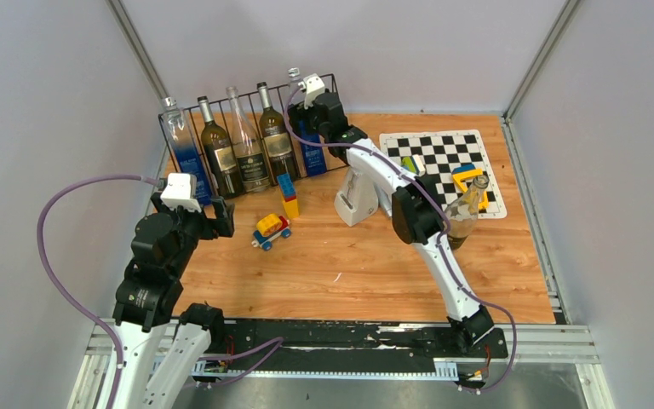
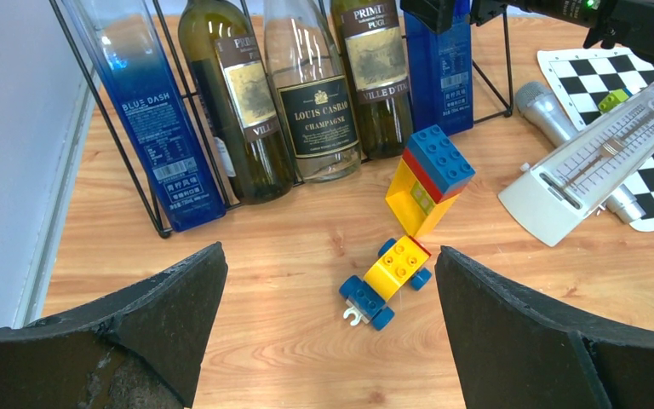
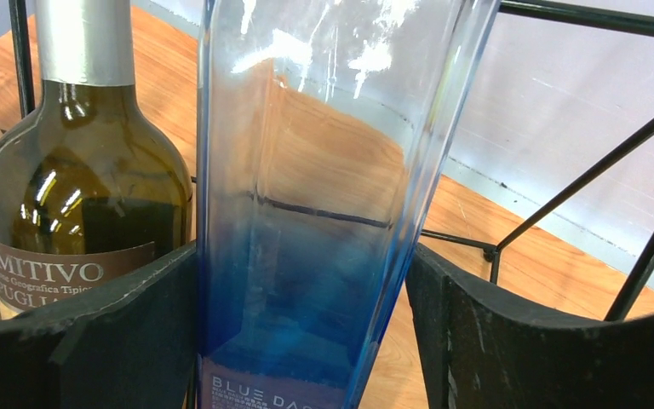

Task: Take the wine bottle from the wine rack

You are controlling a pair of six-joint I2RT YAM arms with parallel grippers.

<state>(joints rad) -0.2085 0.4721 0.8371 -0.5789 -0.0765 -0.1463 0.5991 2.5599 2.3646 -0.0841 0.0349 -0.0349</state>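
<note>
Hovering high at the near left, the left hand (image 2: 330,256) gapes wide with nothing in it, and a toy car (image 2: 387,281) sits on the tabletop (image 1: 349,273) just beyond it. Farther back, the right hand (image 3: 302,256) is partly open around the blue bottle (image 3: 306,153). That bottle stands upright as the rightmost bottle in the wine rack (image 3: 596,19), along the far edge. Each side of the hand lies against the glass or very nearly, but I cannot tell whether it actually grips. A dark bottle (image 3: 85,196) stands just to its left.
</note>
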